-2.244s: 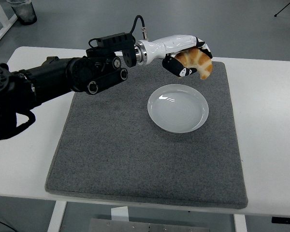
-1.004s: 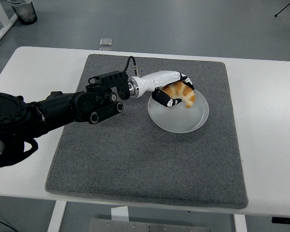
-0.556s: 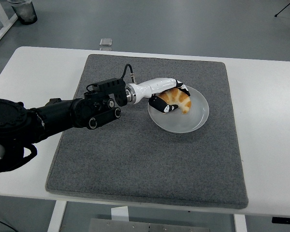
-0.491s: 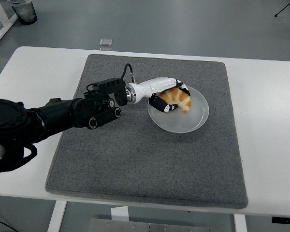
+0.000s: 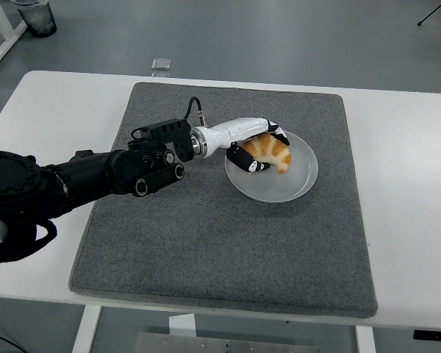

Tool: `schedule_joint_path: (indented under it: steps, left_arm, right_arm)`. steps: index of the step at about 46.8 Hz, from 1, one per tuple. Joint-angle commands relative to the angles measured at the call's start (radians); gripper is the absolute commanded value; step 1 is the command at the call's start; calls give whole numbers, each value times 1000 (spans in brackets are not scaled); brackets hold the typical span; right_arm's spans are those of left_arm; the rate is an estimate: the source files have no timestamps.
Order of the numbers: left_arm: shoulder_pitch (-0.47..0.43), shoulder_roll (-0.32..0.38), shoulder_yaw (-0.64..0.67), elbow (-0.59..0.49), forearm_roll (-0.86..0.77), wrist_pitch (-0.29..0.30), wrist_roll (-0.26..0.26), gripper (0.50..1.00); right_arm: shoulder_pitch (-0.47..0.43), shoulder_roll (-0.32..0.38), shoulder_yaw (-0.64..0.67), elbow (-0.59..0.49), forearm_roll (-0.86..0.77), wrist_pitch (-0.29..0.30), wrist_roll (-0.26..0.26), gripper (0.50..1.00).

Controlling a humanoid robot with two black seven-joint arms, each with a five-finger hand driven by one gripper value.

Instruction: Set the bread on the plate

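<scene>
I had the left robot hand (image 5: 261, 151) clenched around the bread (image 5: 270, 152), low over the left part of the white plate (image 5: 298, 184) on the grey mat (image 5: 206, 243) covering the counter (image 5: 404, 147). By my reading this was the set-down step; next the fingers needed to release so the bread rested on the plate, then the robot hand should lift clear without dragging it off
</scene>
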Motion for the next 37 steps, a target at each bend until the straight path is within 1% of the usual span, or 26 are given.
schedule_joint_path:
  steps: [1, 4, 6, 9, 18, 23, 29, 37]
  left_arm:
    - [-1, 0, 0, -2, -10, 0, -2, 857]
    - [-1, 0, 0, -2, -20, -2, -2, 881]
    - [-1, 0, 0, -2, -25, -2, -2, 885]
    - [-1, 0, 0, -2, -31, 0, -2, 923]
    - [-7, 0, -3, -2, -45, 0, -2, 986]
    - [-27, 0, -31, -2, -65, -2, 0, 988]
    - [-90, 0, -83, 0, -99, -11, 0, 988]
    - [-142, 0, -135, 0, -232, -28, 1, 988]
  right_arm:
    - [-1, 0, 0, 0, 0, 0, 0, 952]
    - [1, 0, 0, 0, 0, 0, 0, 952]
    - [-1, 0, 0, 0, 0, 0, 0, 954]
    - [-1, 0, 0, 0, 0, 0, 0, 952]
    - [-1, 0, 0, 0, 0, 0, 0, 952]
    - [-1, 0, 0, 0, 0, 0, 0, 952]
    - [1, 0, 0, 0, 0, 0, 0, 952]
    - [-1, 0, 2, 0, 0, 0, 0, 952]
